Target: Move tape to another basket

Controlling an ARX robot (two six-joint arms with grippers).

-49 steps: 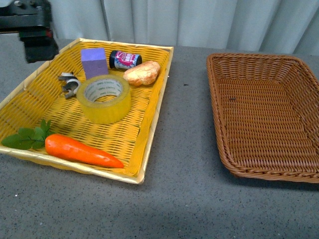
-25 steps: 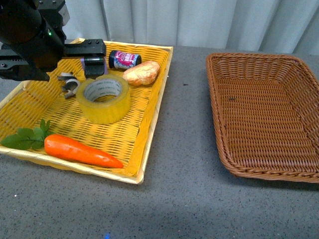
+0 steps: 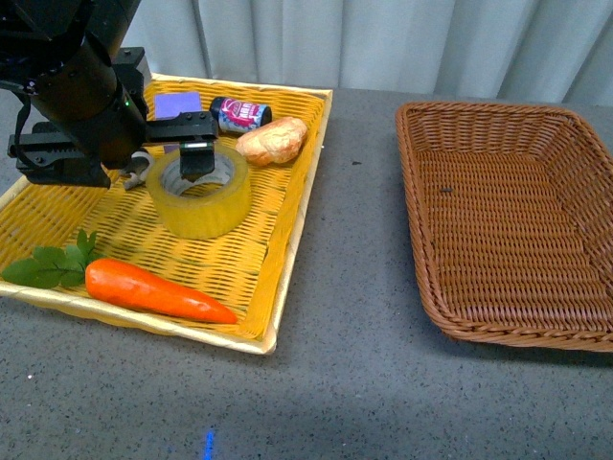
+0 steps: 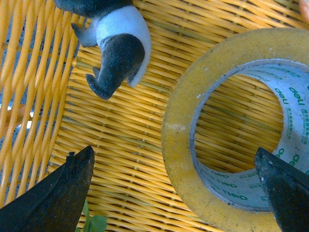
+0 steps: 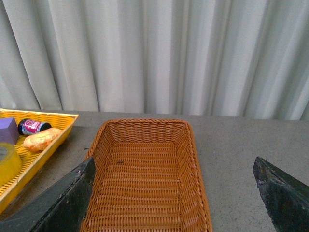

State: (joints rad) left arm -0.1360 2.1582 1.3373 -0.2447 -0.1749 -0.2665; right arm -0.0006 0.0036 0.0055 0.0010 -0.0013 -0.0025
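Carrot (image 3: 153,290) is lying along the near edge of the yellow tray (image 3: 297,225), out of the way. Tape (image 3: 199,190) is sitting flat mid-tray, hole up. Left gripper (image 4: 174,150) is hovering over it with jaws apart, one finger outside the roll and the other over the core, so it's straddling one wall. My read: drop straight down, clamp that wall only, and keep the outer finger off the toy animal just beside the roll. Lift clear of the tray rim before swinging across. Right gripper (image 5: 174,162) is idling, jaws apart, empty, facing the brown basket (image 3: 508,220), which is sitting well apart on the surface (image 3: 354,307).
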